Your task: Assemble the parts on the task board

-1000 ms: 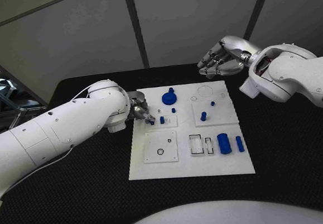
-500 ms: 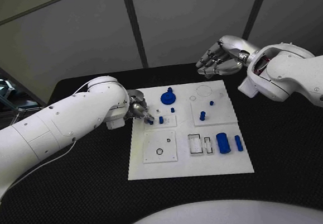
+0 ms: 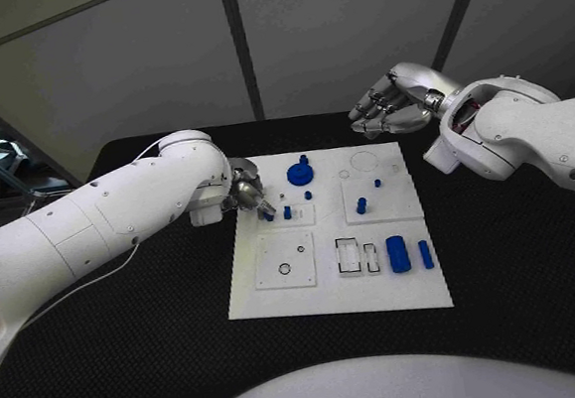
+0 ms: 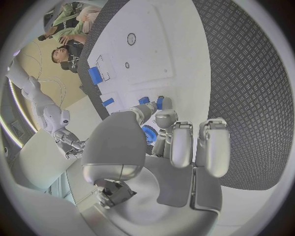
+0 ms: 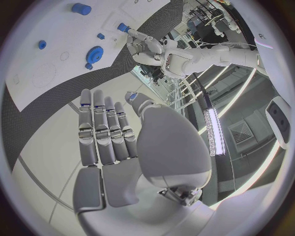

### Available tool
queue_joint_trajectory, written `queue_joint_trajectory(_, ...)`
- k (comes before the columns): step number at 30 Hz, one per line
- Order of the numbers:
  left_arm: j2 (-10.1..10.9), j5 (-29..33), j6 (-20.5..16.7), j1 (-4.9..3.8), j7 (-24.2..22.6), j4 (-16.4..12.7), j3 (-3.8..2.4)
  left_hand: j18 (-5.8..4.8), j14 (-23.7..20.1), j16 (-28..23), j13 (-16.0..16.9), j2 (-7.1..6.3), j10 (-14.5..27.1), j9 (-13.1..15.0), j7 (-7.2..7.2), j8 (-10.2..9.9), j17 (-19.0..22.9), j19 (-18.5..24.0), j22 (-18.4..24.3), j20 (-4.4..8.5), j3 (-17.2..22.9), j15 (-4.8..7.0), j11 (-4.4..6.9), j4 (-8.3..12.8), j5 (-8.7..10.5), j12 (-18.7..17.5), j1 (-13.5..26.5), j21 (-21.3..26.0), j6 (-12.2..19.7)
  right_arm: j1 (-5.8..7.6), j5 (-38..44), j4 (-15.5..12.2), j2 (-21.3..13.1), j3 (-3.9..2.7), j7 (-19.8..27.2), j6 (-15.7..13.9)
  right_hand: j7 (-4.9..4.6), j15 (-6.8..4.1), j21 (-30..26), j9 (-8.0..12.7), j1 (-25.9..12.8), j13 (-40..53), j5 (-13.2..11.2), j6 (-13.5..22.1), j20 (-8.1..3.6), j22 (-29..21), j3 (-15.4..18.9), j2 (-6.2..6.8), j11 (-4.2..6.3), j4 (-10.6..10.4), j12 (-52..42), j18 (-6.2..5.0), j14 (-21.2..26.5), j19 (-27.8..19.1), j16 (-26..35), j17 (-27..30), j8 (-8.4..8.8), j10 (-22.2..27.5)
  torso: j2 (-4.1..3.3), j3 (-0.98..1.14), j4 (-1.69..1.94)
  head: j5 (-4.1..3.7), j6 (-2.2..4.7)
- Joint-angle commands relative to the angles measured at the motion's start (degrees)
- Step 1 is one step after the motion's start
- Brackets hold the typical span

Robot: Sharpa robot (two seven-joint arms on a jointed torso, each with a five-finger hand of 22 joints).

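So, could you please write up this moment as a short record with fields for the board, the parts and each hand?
board: white task board in the middle of the black table
parts: blue gear at the board's far edge; short pegs mid-board; blue cylinder and thin bar lying on the right of the near half
left hand: left hand at the board's left edge, fingers closed on a small blue part
right hand: right hand held beyond the board's far right corner, holding nothing, its fingers side by side
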State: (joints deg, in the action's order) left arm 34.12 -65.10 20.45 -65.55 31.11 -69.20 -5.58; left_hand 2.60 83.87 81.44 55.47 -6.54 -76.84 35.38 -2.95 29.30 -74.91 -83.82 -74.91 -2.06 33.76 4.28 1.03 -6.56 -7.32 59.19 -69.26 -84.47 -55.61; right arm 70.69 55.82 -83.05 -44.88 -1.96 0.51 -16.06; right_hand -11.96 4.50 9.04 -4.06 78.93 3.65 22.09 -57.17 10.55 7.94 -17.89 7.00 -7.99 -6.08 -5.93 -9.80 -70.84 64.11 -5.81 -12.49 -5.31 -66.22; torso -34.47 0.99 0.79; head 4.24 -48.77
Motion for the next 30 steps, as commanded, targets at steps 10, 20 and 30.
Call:
queue_joint_trajectory(10,-0.71,0.54,2.68,-0.55,1.1,0.84,0.3,-1.27,3.97,0.2,0.13,-0.92,-1.09,0.35,0.19,0.15,-7.68,-3.64,-11.7,0.45,8.4,0.52,0.62,8.54,-1.6,0.46,0.39,-0.59,-0.68,0.13,0.11,-0.04,0.11,-0.04,0.42,0.28,0.33,0.1,-0.38,-0.03,-0.18,-0.07,0.37,0.07,-0.01,-0.07,-0.19,-0.31,0.23,-0.22,-0.22,-0.59,-0.3,0.2,0.18,0.07,-0.3,0.09,0.02,0.0,0.02,0.01,-0.05)
queue_joint_trajectory(20,-1.48,0.54,2.85,-1.21,1.63,2.04,1.64,-1.25,3.97,0.18,0.15,-0.95,-1.12,0.37,0.19,0.12,-7.66,-3.62,-11.67,0.46,8.43,0.52,0.63,8.56,-1.77,0.48,0.46,-0.54,-0.72,0.13,0.11,-0.15,0.06,-0.04,0.45,0.2,0.33,0.1,-0.38,-0.03,-0.18,-0.07,0.37,0.07,-0.01,-0.07,-0.19,-0.31,0.23,-0.22,-0.22,-0.59,-0.3,0.2,0.18,0.07,-0.3,0.09,0.01,0.0,-0.01,-0.04,-0.16)
queue_joint_trajectory(30,-2.76,0.54,2.86,-1.45,2.75,3.68,2.41,-1.2,3.96,0.17,0.22,-0.89,-1.17,0.39,0.18,0.09,-7.65,-3.51,-11.54,0.47,8.47,0.53,0.62,8.52,-1.88,0.55,0.55,-0.34,-0.73,0.13,0.11,-0.23,0.06,-0.04,0.5,0.13,0.32,0.09,-0.53,-0.03,-0.12,-0.07,0.38,0.14,0.0,-0.19,-0.26,-0.26,0.23,-0.15,-0.25,-0.61,-0.37,0.27,0.33,0.15,-0.33,0.14,0.0,0.02,-0.07,-0.04,-0.19)
